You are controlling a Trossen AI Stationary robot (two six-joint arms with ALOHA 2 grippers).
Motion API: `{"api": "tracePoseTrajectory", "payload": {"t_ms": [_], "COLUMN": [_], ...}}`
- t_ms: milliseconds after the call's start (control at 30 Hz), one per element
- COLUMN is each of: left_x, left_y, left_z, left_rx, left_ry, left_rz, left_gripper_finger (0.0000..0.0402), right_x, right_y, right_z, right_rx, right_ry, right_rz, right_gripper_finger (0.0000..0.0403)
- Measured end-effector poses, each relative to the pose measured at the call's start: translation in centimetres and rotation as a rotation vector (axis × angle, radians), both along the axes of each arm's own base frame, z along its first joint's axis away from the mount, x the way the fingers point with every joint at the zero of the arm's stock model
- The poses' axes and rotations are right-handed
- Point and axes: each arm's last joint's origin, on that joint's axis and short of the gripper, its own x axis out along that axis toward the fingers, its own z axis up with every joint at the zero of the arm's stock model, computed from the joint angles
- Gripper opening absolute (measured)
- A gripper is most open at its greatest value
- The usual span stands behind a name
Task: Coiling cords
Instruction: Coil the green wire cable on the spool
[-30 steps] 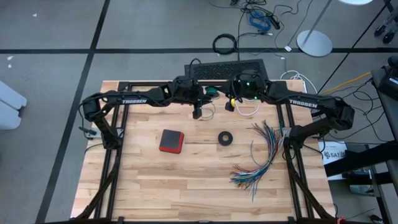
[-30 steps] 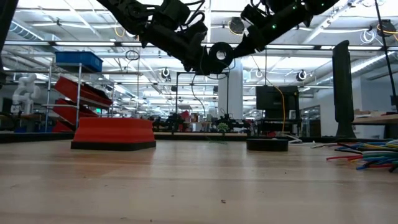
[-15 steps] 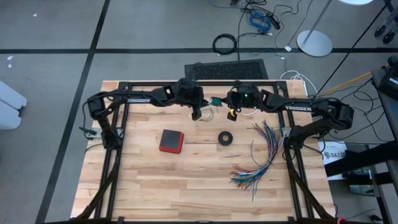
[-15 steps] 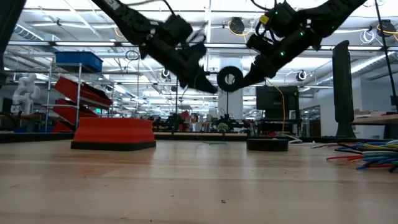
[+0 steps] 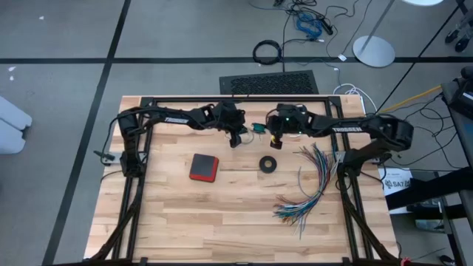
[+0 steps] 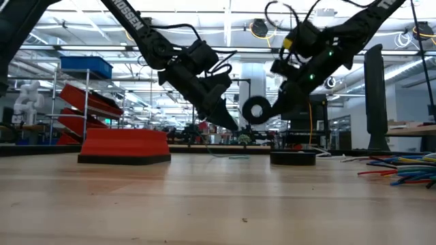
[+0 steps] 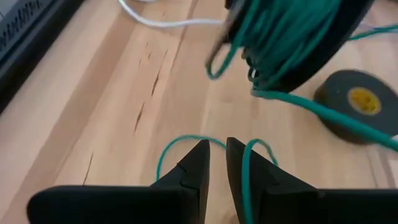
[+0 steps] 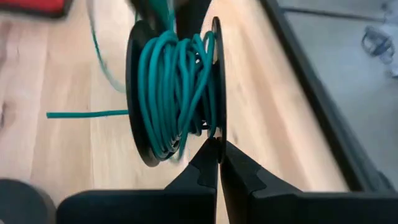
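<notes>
The thin teal-green cord (image 8: 173,93) was wound in loose turns on a black flat-sided spool (image 8: 140,112), held above the far middle of the wooden tabletop (image 5: 222,214). The right pincer (image 8: 219,155) was clenched on the spool's rim. The left pincer (image 7: 214,165) hovered close by, nearly closed, grasping nothing visible, a slack loop of cord beside its tips. The cord looked light, limp and springy; it would probably handle best pinched near the spool.
</notes>
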Motion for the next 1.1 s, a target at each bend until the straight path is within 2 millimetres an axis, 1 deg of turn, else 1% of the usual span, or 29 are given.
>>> {"api": "tracePoseTrajectory", "payload": {"t_ms": [267, 467, 600, 733, 867, 967, 1033, 1100], "left_x": [-0.7, -1.0, -1.1, -1.4, -1.9, -2.4, -2.6, -2.9], "left_y": [0.8, 1.1, 1.1, 1.2, 1.6, 1.6, 1.4, 1.3], "left_z": [-0.4, -0.6, -0.6, -0.2, 0.4, 0.4, 0.2, 0.0], "left_rx": [0.003, 0.013, -0.007, 0.042, 0.103, 0.100, 0.104, 0.090], "left_ry": [0.050, 0.082, 0.071, 0.089, 0.166, 0.241, 0.272, 0.309], "left_rz": [0.018, 0.019, -0.018, -0.046, -0.047, -0.084, -0.109, -0.121], "left_gripper_finger": [0.0061, 0.0061, 0.0061, 0.0061, 0.0062, 0.0081, 0.0110, 0.0146], "right_x": [0.8, 1.4, 1.5, 1.6, 1.7, 1.7, 1.7, 1.8], "right_y": [-0.4, -0.5, -0.6, -0.6, -0.7, -0.7, -0.7, -0.7], "right_z": [-3.8, -5.8, -6.6, -6.9, -6.8, -6.8, -6.7, -6.7], "right_rx": [0.043, 0.061, 0.070, 0.071, 0.069, 0.067, 0.067, 0.062], "right_ry": [0.143, 0.198, 0.220, 0.223, 0.207, 0.203, 0.196, 0.186], "right_rz": [-0.009, -0.005, -0.008, -0.009, -0.014, -0.015, -0.017, -0.016], "right_gripper_finger": [0.0000, 0.0000, 0.0000, 0.0000, 0.0000, 0.0000, 0.0000, 0.0000]}}
